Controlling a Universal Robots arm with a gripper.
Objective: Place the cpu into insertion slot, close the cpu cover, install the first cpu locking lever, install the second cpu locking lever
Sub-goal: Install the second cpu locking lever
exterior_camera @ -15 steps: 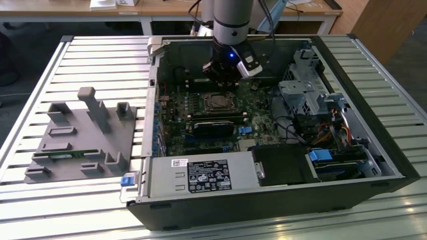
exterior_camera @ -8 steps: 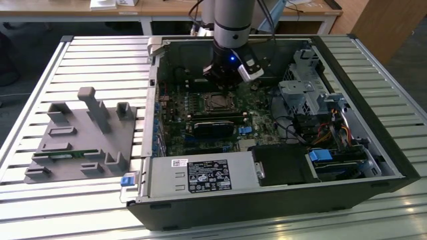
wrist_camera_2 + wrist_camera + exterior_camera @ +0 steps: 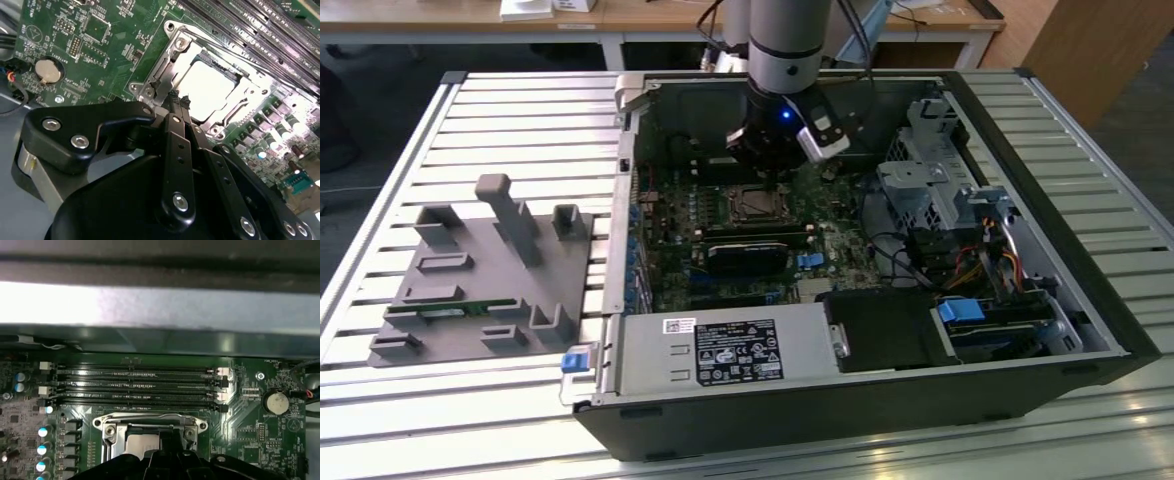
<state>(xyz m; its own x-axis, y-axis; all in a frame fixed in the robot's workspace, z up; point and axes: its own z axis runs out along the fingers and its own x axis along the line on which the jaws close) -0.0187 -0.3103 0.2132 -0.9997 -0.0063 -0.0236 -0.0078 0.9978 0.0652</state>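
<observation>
CPU [image 3: 210, 90] seated in insertion slot [image 3: 235, 75] mid-frame, cpu cover [image 3: 175, 55] down; end effector [image 3: 178, 100] fingers together at cover edge; lever status undetermined.

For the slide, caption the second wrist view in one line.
Gripper at the edge of the cpu cover, which lies closed over the cpu seated in its socket on the green motherboard.

Green board, silver chip, black gripper

We see the silvery-grey cpu [image 3: 209, 86] framed in bright metal on the green motherboard [image 3: 100, 45], behind our black gripper [image 3: 177, 102].
</observation>
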